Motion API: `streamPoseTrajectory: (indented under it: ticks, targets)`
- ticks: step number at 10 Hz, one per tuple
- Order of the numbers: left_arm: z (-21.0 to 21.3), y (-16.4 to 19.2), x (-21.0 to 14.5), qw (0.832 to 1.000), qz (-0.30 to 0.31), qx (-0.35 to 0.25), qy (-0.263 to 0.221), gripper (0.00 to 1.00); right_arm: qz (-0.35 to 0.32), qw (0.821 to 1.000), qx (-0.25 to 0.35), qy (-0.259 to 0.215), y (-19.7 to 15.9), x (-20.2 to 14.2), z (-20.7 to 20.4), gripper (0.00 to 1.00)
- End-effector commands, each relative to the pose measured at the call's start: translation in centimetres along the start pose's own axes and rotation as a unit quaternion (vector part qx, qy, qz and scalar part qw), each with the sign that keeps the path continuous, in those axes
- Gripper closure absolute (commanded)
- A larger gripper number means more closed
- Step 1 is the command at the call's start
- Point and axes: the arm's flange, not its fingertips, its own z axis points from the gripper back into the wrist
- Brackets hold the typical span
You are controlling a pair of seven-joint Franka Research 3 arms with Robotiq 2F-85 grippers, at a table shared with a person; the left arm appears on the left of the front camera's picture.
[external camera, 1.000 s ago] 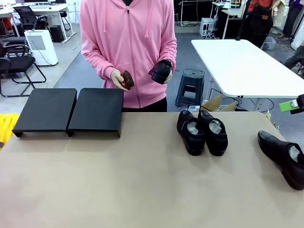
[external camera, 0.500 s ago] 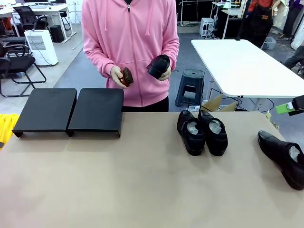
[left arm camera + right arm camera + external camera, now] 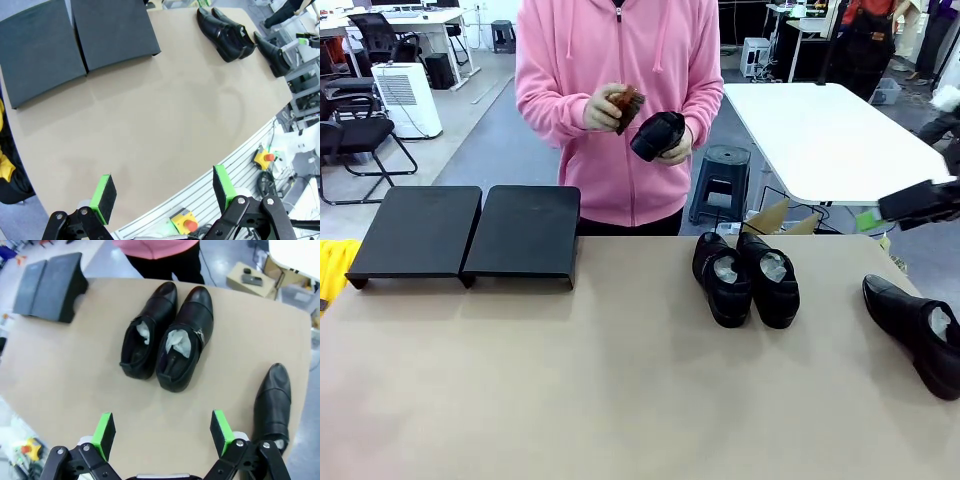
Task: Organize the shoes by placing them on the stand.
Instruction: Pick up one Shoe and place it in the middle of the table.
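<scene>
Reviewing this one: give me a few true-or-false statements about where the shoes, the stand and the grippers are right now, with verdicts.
1. No shoe is on the stand. True.
2. Three shoes lie on the table: a pair side by side and a single shoe near the right edge. True.
3. The right gripper is shut on a shoe. False: it is open and holds nothing.
4. The person's hands are empty. False: one hand holds a fourth shoe, the other hand a small reddish-brown object.
5. The left gripper is open. True.
</scene>
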Motion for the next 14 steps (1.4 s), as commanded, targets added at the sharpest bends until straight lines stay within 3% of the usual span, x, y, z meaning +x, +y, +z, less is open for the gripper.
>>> streamPoseTrajectory:
  ticks: [1, 2, 5, 6, 7, 9, 10, 12, 14]
  targets:
    - [0.2, 0.0, 0.0, 1.0, -0.007, -0.007, -0.001, 0.0, -0.021, 0.998, -0.051, 0.003, 2.1, 1.7, -3.6, 0.0]
    - [0.2, 0.0, 0.0, 1.0, -0.007, -0.007, -0.001, 0.0, -0.03, 0.998, -0.063, -0.001, 2.6, 2.9, -5.1, 0.0]
    - [0.2, 0.0, 0.0, 1.0, -0.007, -0.007, -0.001, 0.0, -0.035, 0.993, -0.102, 0.042, 3.7, 5.4, -10.4, 0.0]
    - [0.2, 0.0, 0.0, 1.0, -0.007, -0.007, -0.001, 0.0, -0.021, 0.994, -0.09, 0.066, 3.6, 5.9, -10.7, 0.0]
    - [0.2, 0.0, 0.0, 1.0, -0.007, -0.007, -0.001, 0.0, -0.028, 0.996, -0.08, 0.029, 3.1, 3.6, -9.5, 0.0]
    - [0.2, 0.0, 0.0, 1.0, -0.007, -0.007, -0.001, 0.0, -0.028, 0.996, -0.08, 0.029, 3.1, 3.6, -9.5, 0.0]
    - [0.2, 0.0, 0.0, 1.0, -0.007, -0.007, -0.001, 0.0, -0.025, 0.995, -0.085, 0.044, 3.0, 4.4, -10.8, 0.0]
    - [0.2, 0.0, 0.0, 1.0, -0.007, -0.007, -0.001, 0.0, 0.005, 0.995, -0.091, 0.043, 6.5, 7.1, -11.4, 0.0]
    - [0.2, 0.0, 0.0, 1.0, -0.007, -0.007, -0.001, 0.0, 0.003, 0.99, -0.104, 0.092, 7.1, 10.2, -13.6, 0.0]
